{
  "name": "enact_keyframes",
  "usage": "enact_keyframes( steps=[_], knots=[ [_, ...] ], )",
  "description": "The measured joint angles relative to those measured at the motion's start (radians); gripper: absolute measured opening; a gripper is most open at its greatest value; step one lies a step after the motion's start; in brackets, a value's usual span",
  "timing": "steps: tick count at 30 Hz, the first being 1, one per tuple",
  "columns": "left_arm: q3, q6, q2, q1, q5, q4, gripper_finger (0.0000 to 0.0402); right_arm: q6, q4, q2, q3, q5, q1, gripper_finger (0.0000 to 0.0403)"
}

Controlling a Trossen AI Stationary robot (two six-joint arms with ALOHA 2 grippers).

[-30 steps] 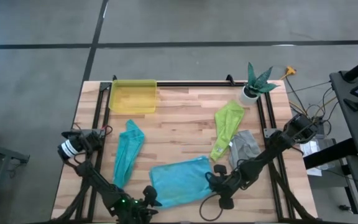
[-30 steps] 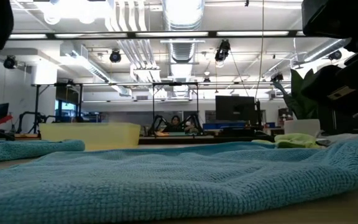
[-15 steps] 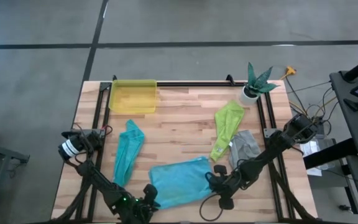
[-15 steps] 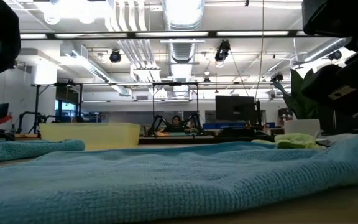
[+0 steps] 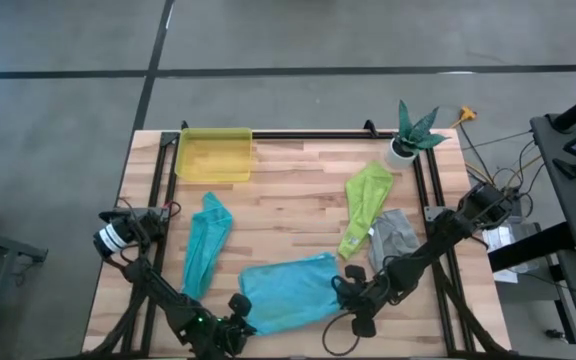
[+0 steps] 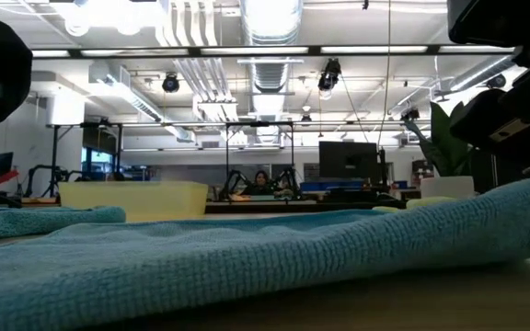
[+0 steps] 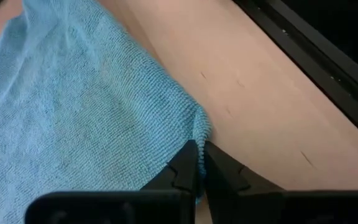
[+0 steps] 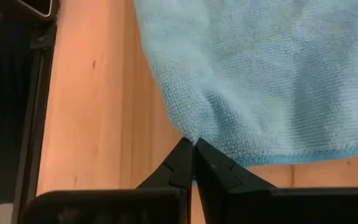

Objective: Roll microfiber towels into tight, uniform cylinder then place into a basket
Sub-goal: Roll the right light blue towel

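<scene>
4 towels lie on the table in the high view: teal towel, lime green towel, grey towel, light blue towel at the near edge; yellow basket sits at the far left corner (across from a potted plant at far right). Low view: light blue cloth fills the foreground, its right end lifted. Left wrist view: left gripper is pinched closed on a corner of the light blue towel. Right wrist view: right gripper is clamped on the other near corner.

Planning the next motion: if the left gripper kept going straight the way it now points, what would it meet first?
The left gripper is shut on the corner of the light blue towel. Straight ahead lies bare wooden table, then the dark frame rail at its edge, though depth is hard to judge.
</scene>
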Motion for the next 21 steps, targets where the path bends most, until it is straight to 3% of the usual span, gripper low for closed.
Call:
enact_keyframes(
  steps=[10, 21],
  knots=[
    [-0.005, -0.101, -0.042, -0.013, -0.067, -0.047, 0.0005, 0.022, -0.011, -0.001, 0.0, 0.012, 0.007, 0.0009],
    [-0.081, -0.274, -0.067, -0.011, -0.114, -0.077, 0.0005, 0.018, -0.053, 0.0, -0.011, 0.108, 0.004, 0.0009]
  ],
)
